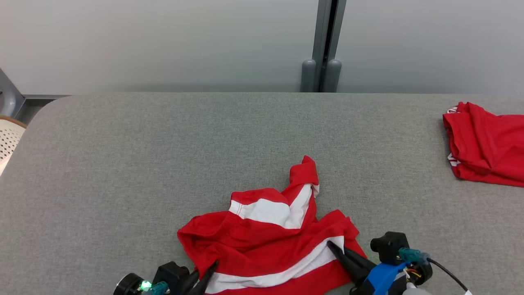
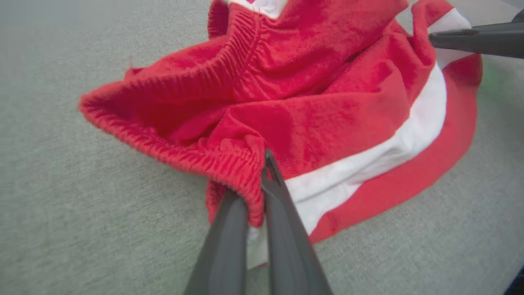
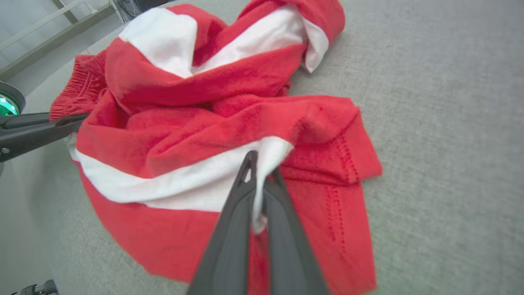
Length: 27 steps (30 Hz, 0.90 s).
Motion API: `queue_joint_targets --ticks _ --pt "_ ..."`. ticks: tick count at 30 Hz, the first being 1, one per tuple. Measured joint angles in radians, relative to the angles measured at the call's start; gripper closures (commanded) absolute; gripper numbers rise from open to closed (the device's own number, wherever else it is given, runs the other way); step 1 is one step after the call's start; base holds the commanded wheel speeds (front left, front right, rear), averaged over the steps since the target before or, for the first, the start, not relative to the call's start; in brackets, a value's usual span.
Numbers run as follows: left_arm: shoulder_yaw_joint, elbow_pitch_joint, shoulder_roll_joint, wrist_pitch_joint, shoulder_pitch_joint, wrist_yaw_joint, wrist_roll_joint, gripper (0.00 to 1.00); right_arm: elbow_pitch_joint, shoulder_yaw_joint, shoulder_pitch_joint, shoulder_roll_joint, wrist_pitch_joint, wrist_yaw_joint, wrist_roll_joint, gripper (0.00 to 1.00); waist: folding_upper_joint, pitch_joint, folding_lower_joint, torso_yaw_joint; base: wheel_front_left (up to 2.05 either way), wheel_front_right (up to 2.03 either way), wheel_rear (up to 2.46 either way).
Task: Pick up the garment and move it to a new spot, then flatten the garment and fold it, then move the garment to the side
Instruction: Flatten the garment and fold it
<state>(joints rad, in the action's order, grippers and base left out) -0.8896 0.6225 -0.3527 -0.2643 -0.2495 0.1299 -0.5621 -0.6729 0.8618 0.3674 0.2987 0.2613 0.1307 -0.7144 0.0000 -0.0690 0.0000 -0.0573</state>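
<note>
The garment is a crumpled pair of red shorts with white stripes, lying near the front edge of the grey table. My left gripper is shut on its ribbed red waistband at the left side. My right gripper is shut on a white-striped fold at the right side. In the left wrist view my left gripper pinches the waistband, and the other arm's fingers reach in from the upper right. In the right wrist view my right gripper bites the cloth.
A second red garment lies folded at the table's right edge. The grey felt table spreads wide to the left and behind. A pale perforated chair stands off the left edge. A grey post rises behind the table.
</note>
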Motion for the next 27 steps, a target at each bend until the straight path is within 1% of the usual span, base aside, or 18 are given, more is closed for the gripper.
queue_joint_targets --ticks 3,6,11,17,20,22,27 --pt "0.016 -0.017 -0.015 0.0 0.001 0.0 0.0 1.0 0.028 -0.037 -0.006 0.009 0.0 0.0 -0.001 1.0 0.0 0.01 0.0 -0.002 0.0 0.0 0.0" --pt "0.049 -0.053 -0.017 0.0 0.011 0.0 0.0 1.0 0.071 -0.083 -0.032 0.02 0.0 0.0 0.008 1.0 0.0 0.023 0.0 -0.005 0.0 0.0 0.0" --pt "0.107 -0.163 -0.019 0.0 0.034 0.0 -0.009 1.0 0.169 -0.174 -0.073 0.031 0.0 0.0 0.045 1.0 0.0 0.047 -0.0001 -0.004 0.0 0.0 0.0" --pt "0.171 -0.297 -0.032 0.0 0.012 0.0 -0.01 1.0 0.271 -0.272 -0.06 0.042 0.0 0.0 0.087 1.0 0.0 0.057 -0.0002 0.013 0.0 0.0 0.0" --pt "0.203 -0.332 -0.037 0.0 -0.049 0.0 -0.021 1.0 0.288 -0.321 -0.006 0.046 0.0 0.0 0.105 1.0 0.0 0.045 -0.0002 0.021 0.0 0.0 0.0" --pt "0.207 -0.342 -0.046 0.0 -0.118 0.0 -0.022 1.0 0.289 -0.348 0.053 0.047 0.0 0.0 0.114 1.0 0.0 0.029 -0.0001 0.028 0.0 0.0 0.0" --pt "0.211 -0.347 -0.053 0.025 -0.35 0.0 -0.066 1.0 0.246 -0.371 0.277 0.043 0.0 0.0 0.136 1.0 0.0 -0.037 0.0001 0.049 0.0 0.0 0.0"
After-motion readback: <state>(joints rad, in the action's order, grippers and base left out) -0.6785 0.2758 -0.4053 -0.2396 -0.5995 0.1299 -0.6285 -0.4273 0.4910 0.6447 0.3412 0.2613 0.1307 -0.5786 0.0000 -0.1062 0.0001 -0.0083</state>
